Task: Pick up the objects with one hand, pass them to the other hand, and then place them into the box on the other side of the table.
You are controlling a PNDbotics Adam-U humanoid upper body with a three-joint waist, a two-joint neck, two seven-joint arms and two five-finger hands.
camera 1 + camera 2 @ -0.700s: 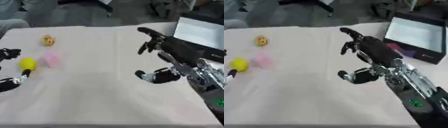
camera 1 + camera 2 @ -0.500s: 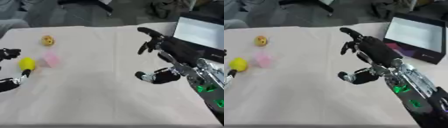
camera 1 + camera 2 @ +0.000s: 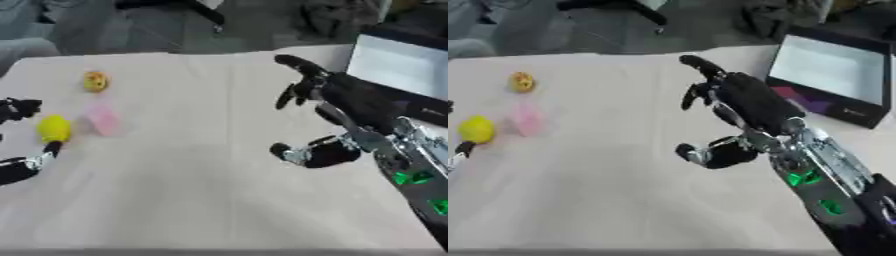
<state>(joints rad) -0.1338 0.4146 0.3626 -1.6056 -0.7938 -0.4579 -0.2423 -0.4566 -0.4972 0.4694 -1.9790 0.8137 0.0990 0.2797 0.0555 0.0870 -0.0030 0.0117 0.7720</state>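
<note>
Lying on the counter's pale cloth at the left are a round yellow object, a chunky pink object just beside it, and a small orange-yellow object farther back. The left hand brackets the yellow one, fingers apart. The right hand hovers mid-counter, spread and empty, near the black box.

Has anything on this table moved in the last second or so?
Nothing visibly. The right hand still hangs open over the cloth, the left hand stays beside the yellow object, and the pink object, orange object and box lie where they were.
</note>
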